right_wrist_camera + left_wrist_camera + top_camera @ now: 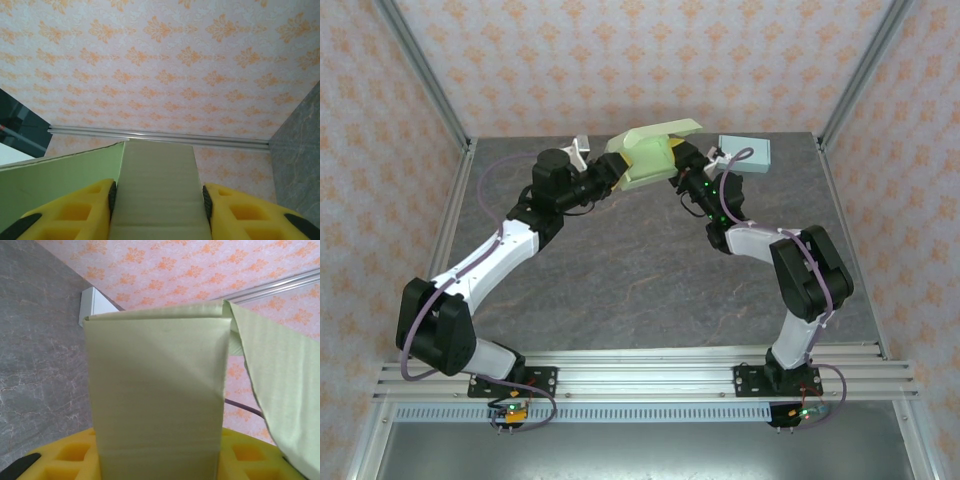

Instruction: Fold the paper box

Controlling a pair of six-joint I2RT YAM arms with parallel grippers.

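Note:
The pale green paper box (650, 155) hangs in the air above the far middle of the table, between both arms. My left gripper (615, 172) holds its left end; in the left wrist view a box panel (155, 390) fills the space between the yellow fingers (65, 457), and a loose flap (282, 390) hangs at the right. My right gripper (678, 158) is shut on the box's right end. In the right wrist view its dark pads (112, 197) press both sides of a narrow panel (157, 185), with a green wall (55, 182) to the left.
A light blue box (745, 153) lies at the back right of the grey table (620, 280). The light blue box shows as a white block (92, 305) in the left wrist view. Metal frame posts (425, 85) flank the table.

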